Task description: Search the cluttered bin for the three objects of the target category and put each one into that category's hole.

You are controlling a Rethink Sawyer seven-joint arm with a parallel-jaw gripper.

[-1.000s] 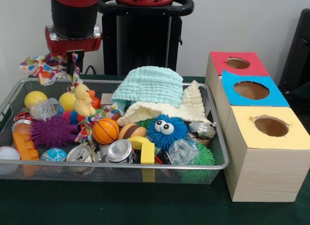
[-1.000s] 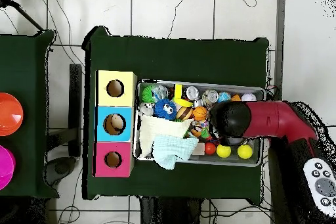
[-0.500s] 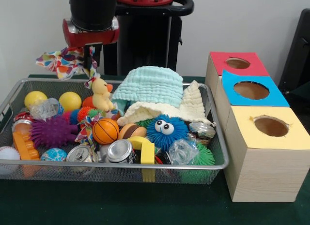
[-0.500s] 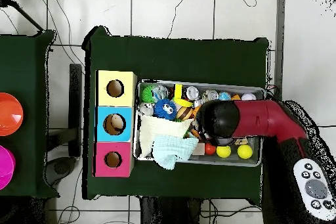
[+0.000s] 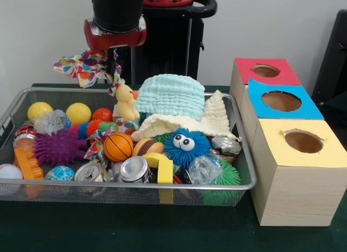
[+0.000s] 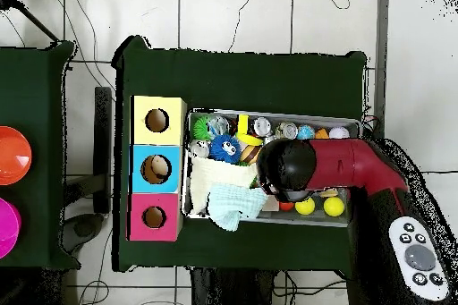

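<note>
My gripper (image 5: 113,63) hangs above the back of the wire bin (image 5: 238,182), shut on a multicoloured patterned cloth (image 5: 85,67). A yellow duck toy (image 5: 126,101) dangles just below the cloth, over the bin's back rim beside a light blue cloth (image 5: 171,96). A cream cloth (image 5: 209,121) lies under the blue one. Right of the bin stand the red box (image 5: 265,71), blue box (image 5: 282,101) and yellow box (image 5: 302,141), each with a round hole. In the overhead view the arm's head (image 6: 288,165) hides the gripper and the held cloth.
The bin holds yellow balls (image 5: 39,110), a purple spiky ball (image 5: 58,147), a small basketball (image 5: 117,146), a blue fuzzy ball with eyes (image 5: 186,146), cans (image 5: 133,169) and a baseball (image 5: 9,172). From above, the boxes (image 6: 156,169) line the bin's left side.
The gripper has carried the patterned cloth and the duck rightward along the bin's back edge, towards the light blue cloth. Everything else in the bin has stayed put.
</note>
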